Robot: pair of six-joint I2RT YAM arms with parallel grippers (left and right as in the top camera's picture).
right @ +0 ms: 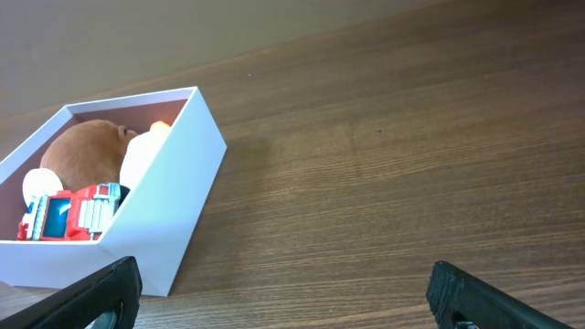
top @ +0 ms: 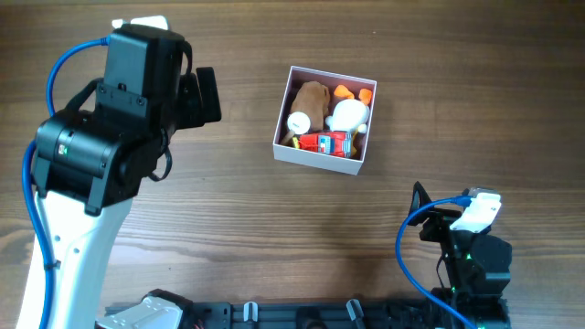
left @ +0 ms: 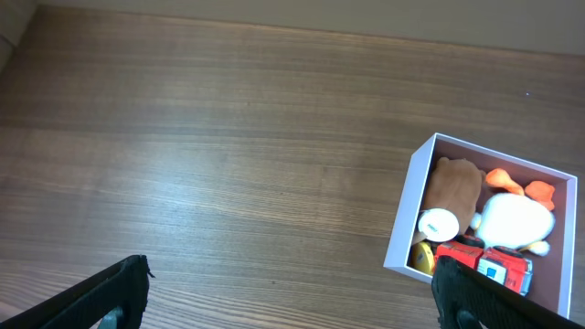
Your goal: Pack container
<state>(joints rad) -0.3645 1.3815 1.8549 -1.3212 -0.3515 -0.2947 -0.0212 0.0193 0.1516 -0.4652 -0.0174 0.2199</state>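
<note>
Square white-walled, pink-lined container on wooden bench, right of centre. Inside: brown plush, red toy truck, white toy, possibly plush. Left jaws, right jaws wide apart, empty.

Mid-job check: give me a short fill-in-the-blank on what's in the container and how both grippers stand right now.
1. The brown plush toy lies ___ the container.
2. The toy vehicle in the container is mainly ___ in colour.
3. The left gripper and the right gripper both have their jaws ___, with nothing between them.

Missing words: inside; red; open.
</note>
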